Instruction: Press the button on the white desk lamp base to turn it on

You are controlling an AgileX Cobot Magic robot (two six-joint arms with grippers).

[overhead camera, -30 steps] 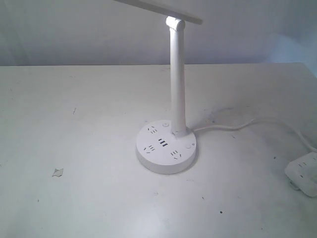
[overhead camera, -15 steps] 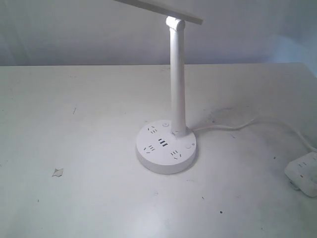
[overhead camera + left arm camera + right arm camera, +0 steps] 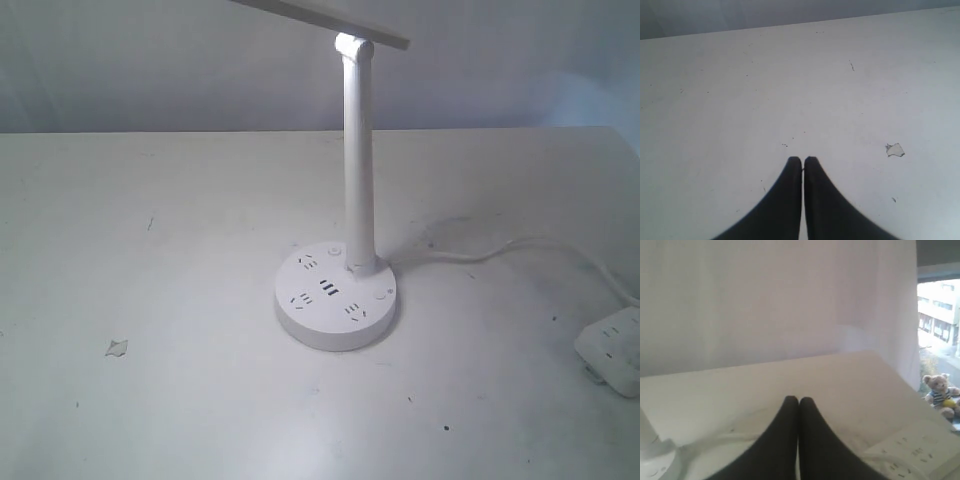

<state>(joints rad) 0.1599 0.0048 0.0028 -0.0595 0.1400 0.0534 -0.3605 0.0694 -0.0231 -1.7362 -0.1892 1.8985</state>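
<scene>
Across the whole width of the room's pale table (image 3: 150, 400), nothing has shifted over the last second: the exterior view shows the same layout as the earlier looks, and neither arm has entered it. The lamp's flat head (image 3: 320, 15) juts out at the top, its slim pole (image 3: 358, 150) rises upright, and the white desk lamp base (image 3: 337, 300) sits near the middle of the table, unlit as far as I can judge. A cord (image 3: 500, 248) trails from it towards the power strip (image 3: 612, 350) at the right edge, well apart from the base. The left gripper (image 3: 802, 160) hovers over bare table with its fingers pressed together and nothing between them; the right gripper (image 3: 798, 400) is closed and empty too, with only a sliver of the base at the edge of its camera. So the press has not begun — an approach comes first. Two small round marks sit on the base's top, one behind the sockets (image 3: 333, 250) and one on the right (image 3: 383, 294); which is the button I cannot tell. A torn scrap (image 3: 117, 347) lies off to the left.
</scene>
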